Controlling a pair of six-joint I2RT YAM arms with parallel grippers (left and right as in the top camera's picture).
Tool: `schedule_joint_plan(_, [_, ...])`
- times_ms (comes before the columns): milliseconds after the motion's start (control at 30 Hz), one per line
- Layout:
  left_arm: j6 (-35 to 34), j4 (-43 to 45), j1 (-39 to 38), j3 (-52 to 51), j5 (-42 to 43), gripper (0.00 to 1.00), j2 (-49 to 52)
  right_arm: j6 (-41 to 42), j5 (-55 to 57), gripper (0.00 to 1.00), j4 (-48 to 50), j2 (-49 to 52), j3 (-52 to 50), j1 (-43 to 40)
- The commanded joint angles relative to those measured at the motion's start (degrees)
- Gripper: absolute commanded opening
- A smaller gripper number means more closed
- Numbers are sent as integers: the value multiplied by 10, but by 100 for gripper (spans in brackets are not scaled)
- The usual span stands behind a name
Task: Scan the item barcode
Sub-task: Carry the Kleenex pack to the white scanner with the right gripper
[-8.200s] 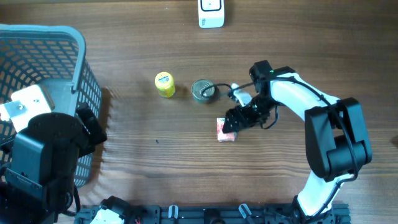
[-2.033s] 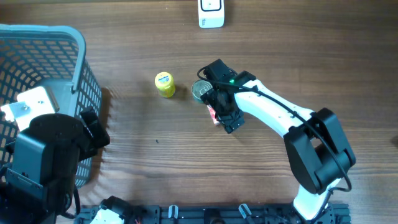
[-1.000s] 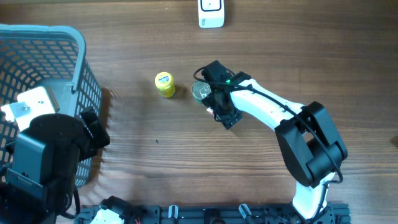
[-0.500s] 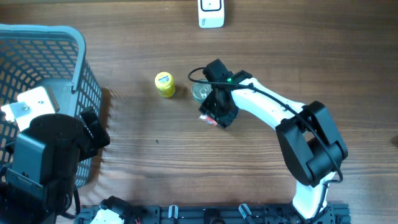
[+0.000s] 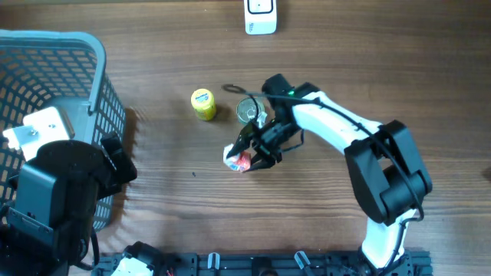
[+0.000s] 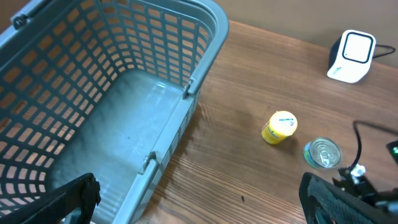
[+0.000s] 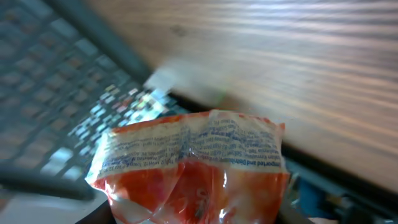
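Right gripper (image 5: 255, 151) was clamped on the red-and-white packet (image 5: 238, 159), its printed seam filling the right wrist view (image 7: 193, 165). The packet was near the can (image 5: 247, 113), with the yellow tub (image 5: 203, 104) beside the can and the scanner (image 5: 260, 15) well apart. Left gripper (image 6: 198, 190) gaped wide beside the basket (image 6: 208, 46).

No word or number can be read. The packet (image 7: 193, 168) has rows of small blue print along its white top band, too blurred to make out. The tub (image 5: 203, 103), at eleven o'clock from the packet, has an illegible mark on its yellow lid. The scanner (image 5: 261, 15), at twelve o'clock, shows only a rounded-square outline.
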Motion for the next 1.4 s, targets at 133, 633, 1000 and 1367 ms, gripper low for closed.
schedule_joint_plan(133, [-12, 0, -2, -1, 11, 100, 0, -12, -142, 51, 0, 9, -2, -32])
schedule_joint_plan(633, [-12, 0, -2, -1, 11, 100, 0, -27, -136, 53, 73, 9, -2, -34])
schedule_joint_plan(1000, [-12, 4, -2, -1, 11, 100, 0, 31, -89, 53, 566, 9, -1, -51])
schedule_joint_plan(1367, [-12, 7, -2, -1, 11, 100, 0, -204, 349, 46, 651, 9, -1, -78])
